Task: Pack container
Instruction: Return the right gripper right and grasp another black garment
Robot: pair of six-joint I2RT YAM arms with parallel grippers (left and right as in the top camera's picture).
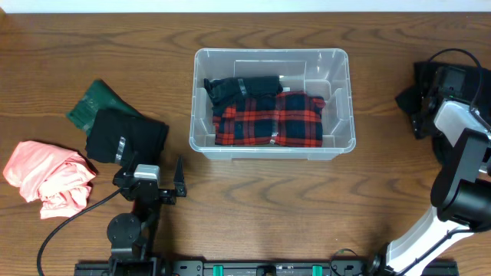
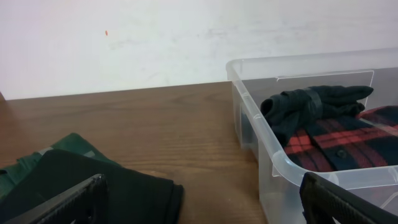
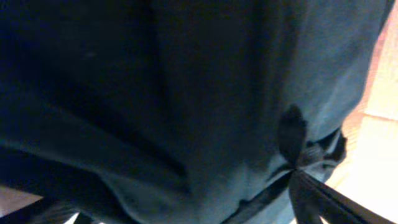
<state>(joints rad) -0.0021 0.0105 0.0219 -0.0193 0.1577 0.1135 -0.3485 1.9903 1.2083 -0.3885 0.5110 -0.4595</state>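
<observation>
The clear plastic container [image 1: 198, 115] stands at the table's middle and holds a red and black plaid shirt [image 1: 268, 123] with a rolled black garment [image 1: 242, 88] on its far side. In the left wrist view the container [image 2: 249, 102] is on the right, with the plaid shirt [image 2: 348, 149] and the black roll [image 2: 311, 106] inside. My left gripper [image 1: 151, 184] is open and empty, well above the table left of the container, its fingers [image 2: 202, 211] wide apart. My right gripper [image 1: 424, 100] is at the far right, open, pressed into a dark blue-black garment [image 3: 186, 93] that fills its view.
A black folded garment [image 1: 123, 134] lies on a dark green one [image 1: 96, 100] left of the container; both also show in the left wrist view, the black one [image 2: 93, 183] and the green one [image 2: 68, 143]. A pink garment [image 1: 50, 176] lies at the far left.
</observation>
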